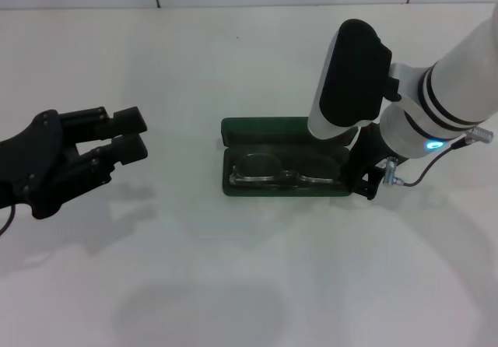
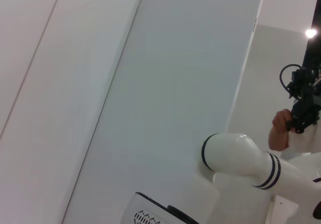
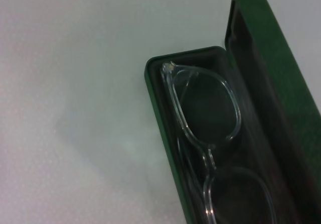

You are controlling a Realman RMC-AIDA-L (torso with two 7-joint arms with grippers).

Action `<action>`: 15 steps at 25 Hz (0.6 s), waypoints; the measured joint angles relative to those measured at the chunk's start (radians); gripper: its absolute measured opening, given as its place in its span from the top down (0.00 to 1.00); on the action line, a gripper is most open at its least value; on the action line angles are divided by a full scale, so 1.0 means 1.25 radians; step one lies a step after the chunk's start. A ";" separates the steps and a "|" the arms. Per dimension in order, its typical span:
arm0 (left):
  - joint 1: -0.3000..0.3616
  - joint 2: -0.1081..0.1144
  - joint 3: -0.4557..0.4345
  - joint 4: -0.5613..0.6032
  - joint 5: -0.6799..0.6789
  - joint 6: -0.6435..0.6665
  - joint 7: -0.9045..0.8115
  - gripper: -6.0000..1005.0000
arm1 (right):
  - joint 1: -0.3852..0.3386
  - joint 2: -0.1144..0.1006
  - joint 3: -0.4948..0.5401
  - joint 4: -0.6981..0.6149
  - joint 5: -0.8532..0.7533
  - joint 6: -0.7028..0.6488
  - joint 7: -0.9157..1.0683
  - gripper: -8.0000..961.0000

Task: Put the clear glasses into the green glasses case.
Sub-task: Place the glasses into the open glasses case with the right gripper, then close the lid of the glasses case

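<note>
Glasses placement looks nearly complete: the clear glasses [image 3: 205, 133] lie inside the open green glasses case [image 1: 285, 164]. You cannot tell the right gripper's state at the case's end. Make sure it is open, then withdraw it straight upward. The left gripper [image 1: 124, 137] hovers well apart, fingers spread.

White table [image 1: 233, 285] w/ open green glasses case [image 1: 257, 129]

I see a dark green case [image 1: 284, 160] with dark lining on a plain white bench [image 1: 233, 285]. The glasses [image 1: 272, 172] inside it are colourless and see-through. My left gripper [image 1: 128, 137], left of the case, is matte black. My right arm [image 1: 459, 82] is white with black rings and a blue light.
</note>
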 joint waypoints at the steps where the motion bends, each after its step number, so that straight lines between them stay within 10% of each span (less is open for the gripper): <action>1: 0.002 0.000 0.000 0.000 0.000 0.000 0.000 0.65 | 0.000 0.000 0.000 -0.001 0.000 0.001 0.000 0.91; 15: 0.001 -0.001 -0.006 0.006 -0.007 0.000 -0.011 0.65 | -0.059 0.000 0.009 -0.145 -0.008 -0.046 0.008 0.90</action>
